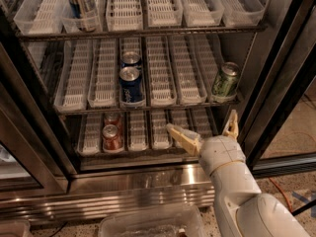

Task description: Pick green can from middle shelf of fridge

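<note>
The green can (225,81) stands upright at the front right end of the middle shelf (163,73), a wire rack with white slotted lanes inside the fridge (148,184). My gripper (201,128) is below the can, in front of the bottom shelf, with its two tan fingers (181,138) spread wide and nothing between them. The right finger tip is a little below the can and does not touch it. The white arm (237,191) rises from the lower right.
Two blue cans (131,83) stand in a middle lane of the same shelf. Two red cans (111,135) sit on the bottom shelf at left. A dark can (81,1) stands in the top rack's clear bins. The dark door frame (276,83) runs close on the right.
</note>
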